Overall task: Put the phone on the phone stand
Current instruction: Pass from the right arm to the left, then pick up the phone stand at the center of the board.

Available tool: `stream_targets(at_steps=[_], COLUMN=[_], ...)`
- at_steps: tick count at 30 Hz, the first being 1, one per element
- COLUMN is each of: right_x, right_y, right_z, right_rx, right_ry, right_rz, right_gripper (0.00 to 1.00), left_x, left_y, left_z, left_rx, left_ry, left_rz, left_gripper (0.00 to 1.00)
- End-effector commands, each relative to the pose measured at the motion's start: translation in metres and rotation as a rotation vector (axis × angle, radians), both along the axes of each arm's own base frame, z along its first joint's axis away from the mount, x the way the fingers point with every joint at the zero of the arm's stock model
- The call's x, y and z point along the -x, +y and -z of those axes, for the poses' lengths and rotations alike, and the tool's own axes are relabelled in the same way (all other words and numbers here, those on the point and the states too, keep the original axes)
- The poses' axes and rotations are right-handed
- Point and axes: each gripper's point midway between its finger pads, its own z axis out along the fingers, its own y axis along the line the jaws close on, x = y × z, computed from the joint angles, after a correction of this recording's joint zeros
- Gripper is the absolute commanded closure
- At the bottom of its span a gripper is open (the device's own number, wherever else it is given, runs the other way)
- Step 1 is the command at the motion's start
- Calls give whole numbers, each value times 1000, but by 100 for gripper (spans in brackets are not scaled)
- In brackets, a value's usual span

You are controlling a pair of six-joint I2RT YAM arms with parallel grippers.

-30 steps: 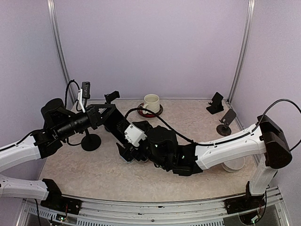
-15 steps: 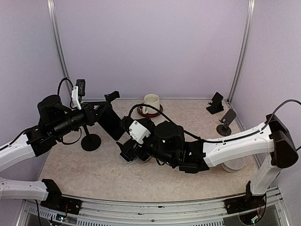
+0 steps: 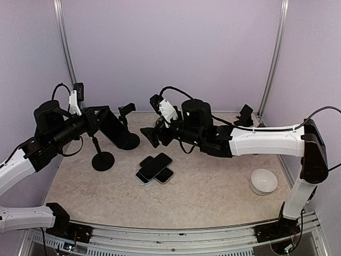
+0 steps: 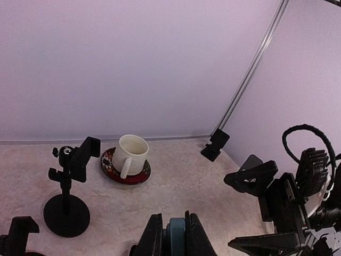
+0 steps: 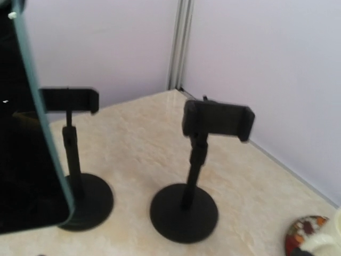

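Note:
A dark phone (image 3: 113,128) with a teal edge (image 4: 177,234) hangs tilted above the table's left side, my left gripper (image 3: 95,114) shut on it. Just behind it stands a black phone stand (image 3: 126,111) with an empty clamp (image 5: 217,118) on a round base (image 5: 185,209). A second phone stand (image 3: 103,160) is on the near side of the phone, its clamp (image 5: 69,100) also empty. My right gripper (image 3: 151,136) hovers open beside the rear stand, its fingers (image 4: 250,178) spread with nothing between them. In the right wrist view the phone (image 5: 26,160) fills the left edge.
Several more phones (image 3: 154,168) lie stacked mid-table. A white cup on a red saucer (image 4: 128,157) sits at the back. Two small stands (image 3: 245,116) (image 3: 257,137) are at the back right, a white bowl (image 3: 265,181) at the near right.
My right arm has risen off the stacked phones and swung back toward the stands, uncovering the stack. My left arm has carried the phone up and leftward.

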Motion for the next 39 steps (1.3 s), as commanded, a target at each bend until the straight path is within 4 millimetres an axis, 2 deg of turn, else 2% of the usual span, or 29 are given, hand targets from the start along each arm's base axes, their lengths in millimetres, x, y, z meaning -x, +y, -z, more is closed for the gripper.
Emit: stream_targets(at_steps=[1,3,7,11,12,14,19,25,39], right_x=[-23,-40,-82,-122,-132,-144,-156,-172,-184], right_y=[20,28,42,51,54,60,72,77,98], right_z=[9,8,20,33,28,32,27,29,44], right_rx=[1,1,7,-12,-30,-45,-83,-91,-207], right_ry=[99,117,141,157,151,149,46,-77,-227], right_rz=[-75,-77,-49,-29,-37,-59,-136,-110,-150], right_gripper=[3,4,8,13,15,21,27,30,44], left_x=[5,3,-4,-5,-5,-4,-3,1,2], left_y=[27,38,55,56,56,56,57,56,54], left_z=[-53,-57,-54,-50,-49,-47,-42,-42,-47], left_rx=[63,57,5,9,13,13,11,21,61], left_ry=[-127,-129,-128,-125,-123,-119,-110,-107,-103], left_rz=[-71,-114,-199,-207,-204,-203,-205,-190,-176], left_gripper=[100,100,100,100,100,100,100,100,100])
